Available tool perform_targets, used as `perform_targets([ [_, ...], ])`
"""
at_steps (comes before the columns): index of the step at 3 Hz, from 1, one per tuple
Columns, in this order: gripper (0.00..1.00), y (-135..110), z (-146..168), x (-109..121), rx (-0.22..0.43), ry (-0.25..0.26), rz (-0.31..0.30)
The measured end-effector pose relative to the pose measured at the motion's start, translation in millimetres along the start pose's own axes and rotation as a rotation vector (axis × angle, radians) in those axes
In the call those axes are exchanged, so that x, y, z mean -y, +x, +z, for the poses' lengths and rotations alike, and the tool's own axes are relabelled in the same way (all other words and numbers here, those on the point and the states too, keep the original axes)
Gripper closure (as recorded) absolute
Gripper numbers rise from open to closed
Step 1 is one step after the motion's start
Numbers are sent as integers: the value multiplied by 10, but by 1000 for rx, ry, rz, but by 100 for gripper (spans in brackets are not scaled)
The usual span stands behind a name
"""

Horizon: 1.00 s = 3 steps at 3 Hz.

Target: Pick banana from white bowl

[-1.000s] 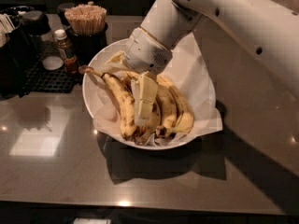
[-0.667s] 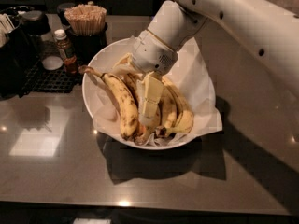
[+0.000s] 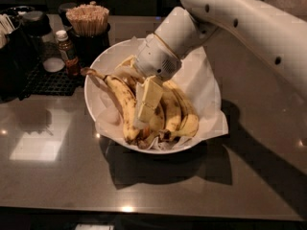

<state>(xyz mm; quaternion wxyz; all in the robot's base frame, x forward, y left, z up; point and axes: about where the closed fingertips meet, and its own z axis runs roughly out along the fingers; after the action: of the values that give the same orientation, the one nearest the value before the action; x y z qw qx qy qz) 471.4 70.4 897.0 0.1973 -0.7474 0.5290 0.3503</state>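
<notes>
The white bowl, lined with crinkled white paper, sits mid-table and holds several speckled yellow bananas. The banana with the long thin brown stem lies at the left of the pile, its stem pointing toward the bowl's left rim. My gripper hangs from the white arm, which comes in from the upper right. It points down into the pile just right of that banana, over the middle bananas. It hides part of the pile.
A dark cup of wooden sticks and a small brown sauce bottle stand behind the bowl at the left on a black mat. A black holder is at the far left. The table's front edge runs along the bottom.
The wrist has shifted slightly right and lower. The gripper stays down among the bananas, and the bananas and bowl have not visibly moved.
</notes>
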Motion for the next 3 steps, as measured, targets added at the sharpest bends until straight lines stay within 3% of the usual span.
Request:
perform_targets([
  [1,0,-238,34,105,175,58,130],
  [2,0,-238,36,103,173,57,129],
  [3,0,-201,128,123,132,63,175],
])
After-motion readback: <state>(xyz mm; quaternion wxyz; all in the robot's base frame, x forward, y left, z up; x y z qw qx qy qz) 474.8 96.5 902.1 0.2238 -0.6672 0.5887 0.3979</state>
